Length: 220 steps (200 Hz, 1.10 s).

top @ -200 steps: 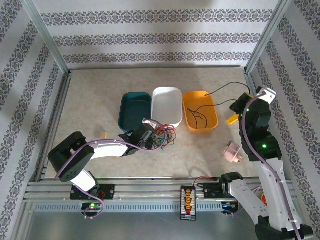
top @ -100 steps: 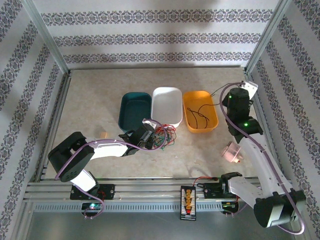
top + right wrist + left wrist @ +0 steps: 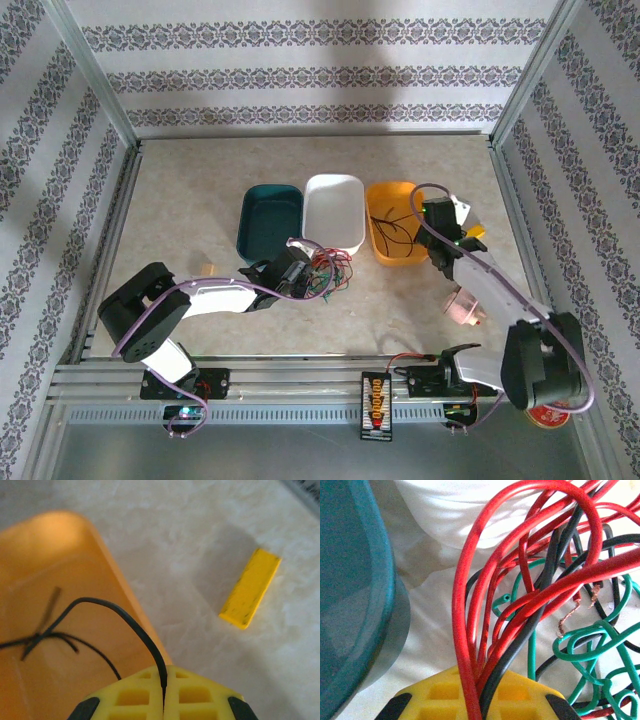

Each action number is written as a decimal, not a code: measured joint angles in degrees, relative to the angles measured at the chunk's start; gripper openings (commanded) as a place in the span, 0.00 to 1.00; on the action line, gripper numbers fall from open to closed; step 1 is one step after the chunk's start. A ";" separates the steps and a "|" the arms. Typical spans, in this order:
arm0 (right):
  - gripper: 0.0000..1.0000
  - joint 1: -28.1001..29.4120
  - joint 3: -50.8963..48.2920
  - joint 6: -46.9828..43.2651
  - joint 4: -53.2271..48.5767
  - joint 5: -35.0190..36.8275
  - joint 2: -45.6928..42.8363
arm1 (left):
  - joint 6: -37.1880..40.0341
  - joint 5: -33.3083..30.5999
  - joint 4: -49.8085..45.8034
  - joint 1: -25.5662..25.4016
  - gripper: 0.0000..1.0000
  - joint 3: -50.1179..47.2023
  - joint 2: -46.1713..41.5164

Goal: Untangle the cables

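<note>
Since a second ago: my right arm has swung in from the right wall, and the right gripper (image 3: 164, 689) is now at the orange tray's (image 3: 75, 550) right rim. Left arm unchanged.

Right jaws are pinched shut on one black wire (image 3: 125, 615), its tail lying in the tray. The left gripper (image 3: 479, 702) is clamped on red and black strands of the cables (image 3: 545, 610), bunched just beside the white tray's (image 3: 335, 210) near edge.

Judgement: the wires are light and limp, with springy loops, and their bare copper ends will snag. Take one strand near a free end and draw it out slowly.

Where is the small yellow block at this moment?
In the right wrist view, the yellow block lies on the table, right of the orange tray, apart from it.
</note>
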 measured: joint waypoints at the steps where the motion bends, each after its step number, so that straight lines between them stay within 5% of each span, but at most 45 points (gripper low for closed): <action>1: 0.00 0.07 0.00 0.15 0.02 -0.11 0.28 | 0.00 0.00 0.00 0.00 0.00 0.00 0.00; 42: 0.01 0.72 0.63 2.49 0.61 -2.67 7.87 | 0.00 0.13 0.00 0.00 0.00 0.00 0.00; 64: 0.32 0.72 1.27 3.37 0.76 -3.28 8.81 | 0.02 0.13 -0.02 -0.02 0.00 0.00 0.00; 88: 0.43 0.74 1.90 3.72 1.01 -3.78 7.82 | 0.20 0.15 -0.04 -0.02 0.00 0.00 0.00; 171: 0.46 1.33 2.67 1.27 0.46 -4.42 -4.28 | 0.46 0.46 -0.02 -0.04 0.00 0.00 0.00; 220: 0.46 13.07 0.87 -8.00 1.53 -22.93 -8.46 | 1.86 3.32 0.55 -0.04 0.00 -0.92 -0.83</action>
